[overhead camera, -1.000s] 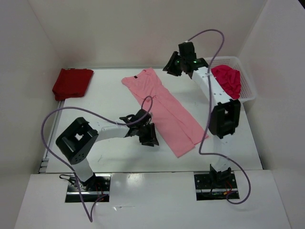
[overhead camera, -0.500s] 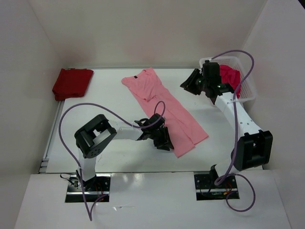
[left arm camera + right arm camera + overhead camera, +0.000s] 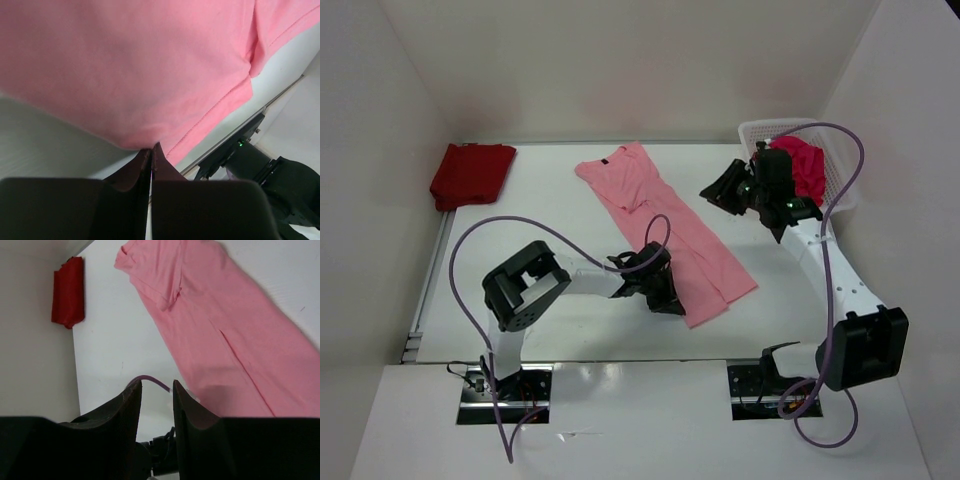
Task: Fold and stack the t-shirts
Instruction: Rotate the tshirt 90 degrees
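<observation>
Now your left gripper [image 3: 665, 299] pinches shut on the light pink t-shirt's [image 3: 660, 215] 6 o'clock hem; your right gripper [image 3: 718, 190], at 2 o'clock, hangs half-open and empty.

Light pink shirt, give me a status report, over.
Left tool shut on light pink shirt, near edge. Right tool open, empty. Shirt lying flat. Purple cable loops over it.

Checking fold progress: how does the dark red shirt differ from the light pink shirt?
The dark red shirt is a compact bundle in the far-left corner; the light pink shirt lies long and flat across mid-table. Nothing touches the dark red one; the left gripper has its jaws shut on the pink one's near hem. Both lie on the table.
</observation>
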Controlling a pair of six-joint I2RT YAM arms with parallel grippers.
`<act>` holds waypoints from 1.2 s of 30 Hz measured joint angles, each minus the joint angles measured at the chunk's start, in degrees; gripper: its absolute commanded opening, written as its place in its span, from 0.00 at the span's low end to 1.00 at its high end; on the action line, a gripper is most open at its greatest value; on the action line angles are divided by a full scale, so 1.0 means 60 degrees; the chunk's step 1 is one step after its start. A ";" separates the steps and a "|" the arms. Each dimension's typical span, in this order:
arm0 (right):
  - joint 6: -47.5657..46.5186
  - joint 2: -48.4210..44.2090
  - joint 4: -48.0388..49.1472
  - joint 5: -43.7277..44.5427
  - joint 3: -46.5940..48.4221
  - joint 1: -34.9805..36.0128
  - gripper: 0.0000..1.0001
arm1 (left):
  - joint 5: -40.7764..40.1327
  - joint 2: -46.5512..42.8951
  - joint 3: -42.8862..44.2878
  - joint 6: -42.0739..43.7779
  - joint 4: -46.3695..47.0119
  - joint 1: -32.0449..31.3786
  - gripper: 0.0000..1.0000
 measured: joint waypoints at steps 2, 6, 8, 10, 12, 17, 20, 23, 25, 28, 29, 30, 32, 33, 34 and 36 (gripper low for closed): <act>0.0004 -0.0120 0.0066 -0.0044 -0.0197 0.0000 0.37 | -0.0120 -0.0248 -0.0357 0.0004 0.0106 0.0047 0.00; 0.0007 -0.0423 0.0087 -0.0109 -0.0776 0.0007 0.37 | -0.0448 -0.1322 -0.1450 0.0295 -0.0208 0.0444 0.00; 0.0011 -0.0557 0.0073 -0.0124 -0.1140 0.0062 0.37 | -0.0692 -0.2157 -0.2193 0.0514 -0.0550 0.0688 0.00; 0.0036 -0.0652 0.0066 -0.0117 -0.1570 0.0270 0.37 | -0.0871 -0.3173 -0.2954 0.0699 -0.1096 0.0925 0.00; 0.0109 -0.0696 0.0051 -0.0106 -0.2000 0.0692 0.37 | -0.0925 -0.4302 -0.3599 0.0790 -0.1723 0.1100 0.04; 0.0619 -0.0801 0.0073 0.0117 -0.3144 0.2375 0.28 | -0.0670 -0.7792 -0.5206 0.0980 -0.3319 0.2018 0.19; 0.1042 -0.1166 0.0051 0.0204 -0.4011 0.3162 0.25 | -0.0397 -0.9628 -0.6000 0.0925 -0.4149 0.2616 0.25; 0.1523 -0.1636 0.0022 0.0350 -0.4819 0.3625 0.23 | 0.0007 -1.1136 -0.6907 0.0692 -0.4870 0.2856 0.43; 0.1810 -0.1916 -0.0062 0.0499 -0.5238 0.3952 0.19 | 0.0302 -1.1803 -0.7490 0.0393 -0.5085 0.2922 0.52; 0.2120 -0.2357 -0.0379 0.0732 -0.5581 0.4211 0.18 | 0.0535 -1.2072 -0.7858 0.0022 -0.5206 0.2936 0.74; 0.2233 -0.2561 -0.0517 0.0827 -0.5657 0.4258 0.18 | 0.0565 -1.1945 -0.7821 0.0040 -0.5184 0.2936 0.80; 0.2342 -0.2747 -0.0616 0.0940 -0.5723 0.4306 0.18 | 0.0546 -1.1693 -0.7701 0.0066 -0.5176 0.2940 0.91; 0.2594 -0.3027 -0.0827 0.1166 -0.5818 0.4441 0.24 | 0.0503 -1.0867 -0.7231 0.0288 -0.5144 0.2940 1.00; 0.2754 -0.3100 -0.0914 0.1297 -0.5854 0.4594 0.27 | 0.0484 -1.0378 -0.6958 0.0335 -0.5053 0.2940 1.00; 0.2907 -0.3111 -0.1016 0.1402 -0.5865 0.4761 0.29 | 0.0463 -0.9832 -0.6674 0.0492 -0.4900 0.2940 1.00; 0.3260 -0.3085 -0.1184 0.1687 -0.5916 0.5147 0.39 | 0.0441 -0.8914 -0.6288 0.0710 -0.4462 0.2936 0.82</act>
